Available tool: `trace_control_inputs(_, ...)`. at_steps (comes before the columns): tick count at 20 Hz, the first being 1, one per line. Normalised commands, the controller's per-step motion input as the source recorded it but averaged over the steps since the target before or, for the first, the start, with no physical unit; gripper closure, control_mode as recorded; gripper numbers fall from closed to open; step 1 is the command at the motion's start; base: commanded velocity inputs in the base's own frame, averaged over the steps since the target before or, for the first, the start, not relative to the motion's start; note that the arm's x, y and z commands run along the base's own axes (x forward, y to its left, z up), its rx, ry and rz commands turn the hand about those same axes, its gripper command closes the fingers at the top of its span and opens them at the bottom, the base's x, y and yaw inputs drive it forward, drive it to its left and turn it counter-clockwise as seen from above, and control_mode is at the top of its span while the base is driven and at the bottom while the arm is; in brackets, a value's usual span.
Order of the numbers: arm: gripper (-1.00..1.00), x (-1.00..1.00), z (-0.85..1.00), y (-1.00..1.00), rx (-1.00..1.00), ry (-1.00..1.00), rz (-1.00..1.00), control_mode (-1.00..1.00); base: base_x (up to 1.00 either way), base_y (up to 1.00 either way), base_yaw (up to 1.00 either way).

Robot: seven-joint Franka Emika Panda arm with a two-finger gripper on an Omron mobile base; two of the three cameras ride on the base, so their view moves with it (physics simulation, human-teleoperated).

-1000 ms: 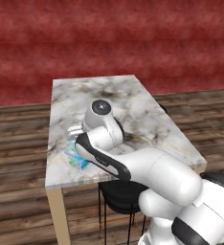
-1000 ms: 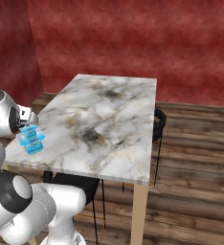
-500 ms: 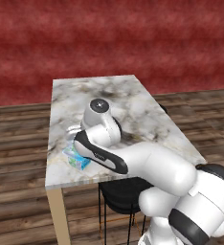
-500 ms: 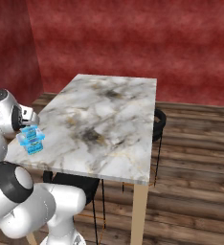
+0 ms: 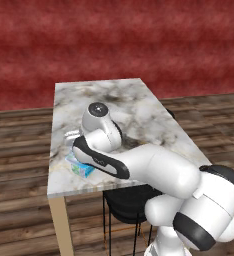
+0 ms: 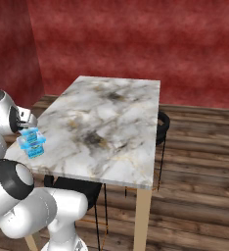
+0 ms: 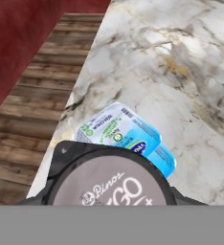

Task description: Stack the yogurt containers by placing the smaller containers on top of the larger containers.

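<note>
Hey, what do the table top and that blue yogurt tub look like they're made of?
Table top: looks like polished marble, white with grey and gold veining. Yogurt tub: probably thin glossy plastic, judging by its printed blue and white label and smooth rounded edges, though the rendering leaves that open.

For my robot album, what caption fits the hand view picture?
Dark round lid over blue-and-white yogurt tub on marble table.
</note>
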Motion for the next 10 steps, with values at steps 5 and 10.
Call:
trace_control_inputs(5, 1.00, 0.00, 0.00, 0.03, 0.00, 0.00, 0.00, -1.00, 0.00, 0.00, 0.00)
trace_control_inputs(10, 1.00, 0.00, 0.00, 0.00, 0.00, 0.00, 0.00, -1.00, 0.00, 0.00, 0.00)
